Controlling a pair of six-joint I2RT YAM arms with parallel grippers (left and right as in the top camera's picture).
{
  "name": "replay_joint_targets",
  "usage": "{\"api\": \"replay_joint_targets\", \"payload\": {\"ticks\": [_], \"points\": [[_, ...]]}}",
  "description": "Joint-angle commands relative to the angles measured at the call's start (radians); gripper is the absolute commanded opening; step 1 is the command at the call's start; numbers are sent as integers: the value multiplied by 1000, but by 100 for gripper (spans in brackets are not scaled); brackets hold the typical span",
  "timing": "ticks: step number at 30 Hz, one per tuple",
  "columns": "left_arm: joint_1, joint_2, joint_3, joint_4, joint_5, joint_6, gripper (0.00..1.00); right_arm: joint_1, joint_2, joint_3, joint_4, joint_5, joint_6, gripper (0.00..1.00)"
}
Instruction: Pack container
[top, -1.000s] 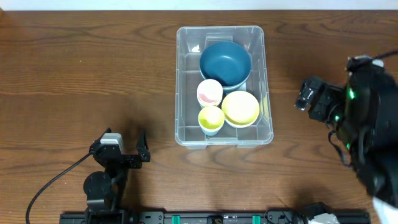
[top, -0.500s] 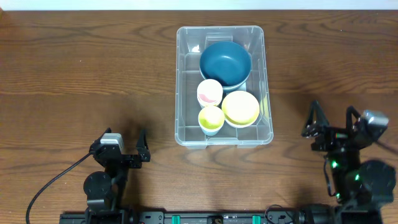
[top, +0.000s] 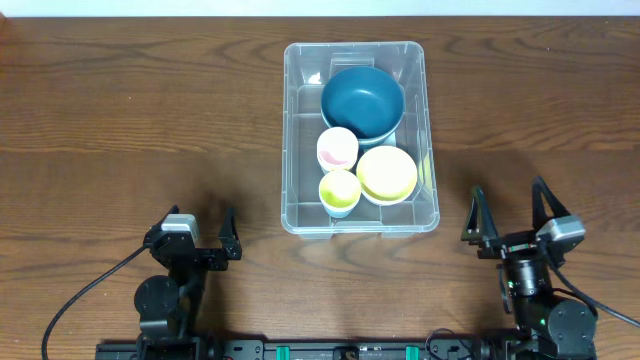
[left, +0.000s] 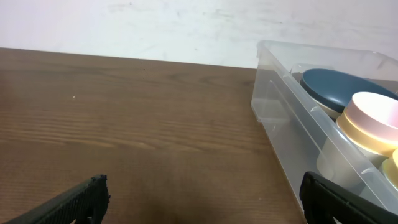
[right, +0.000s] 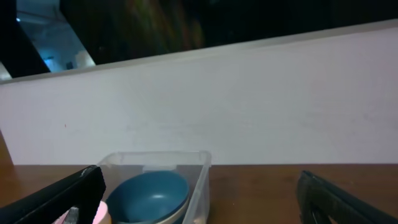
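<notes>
The clear container (top: 292, 140) stands at the table's middle. Inside it are a dark blue bowl (top: 362, 100) at the far end, a pink cup (top: 337, 148), a yellow bowl (top: 387, 173) and a small yellow-green cup (top: 340, 189). My left gripper (top: 192, 232) rests open near the front edge, left of the container, holding nothing. My right gripper (top: 508, 212) stands open at the front right, also holding nothing. The left wrist view shows the container's wall (left: 273, 99) to the right of the open gripper (left: 205, 202). In the right wrist view the container (right: 202, 180) and blue bowl (right: 149, 196) lie ahead of the open gripper (right: 199, 199).
Bare brown wood surrounds the container on all sides. A white wall (right: 249, 106) runs behind the table's far edge. A black rail (top: 340, 350) with both arm bases lies along the front edge.
The right arm has swung from the table's right side down to the front right, its open gripper now pointing toward the far edge. The left arm and the container have not moved.
</notes>
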Motion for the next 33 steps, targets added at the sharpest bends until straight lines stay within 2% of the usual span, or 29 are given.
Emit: {"api": "replay_joint_targets", "payload": {"ticks": [1, 13, 21, 25, 33], "points": [[7, -6, -25, -12, 10, 14, 98, -9, -36, -17, 18, -18, -22, 99], [7, -6, -24, -12, 10, 14, 98, -10, -82, -46, 35, -25, -66, 99], [7, -6, -25, -12, 10, 14, 98, -8, -82, -138, 106, -43, -67, 99], [7, -6, -25, -12, 10, 14, 98, -8, -82, -137, 101, -105, -151, 99], [7, -6, -25, -12, 10, 14, 98, -10, -82, -137, -39, -69, -204, 99]]}}
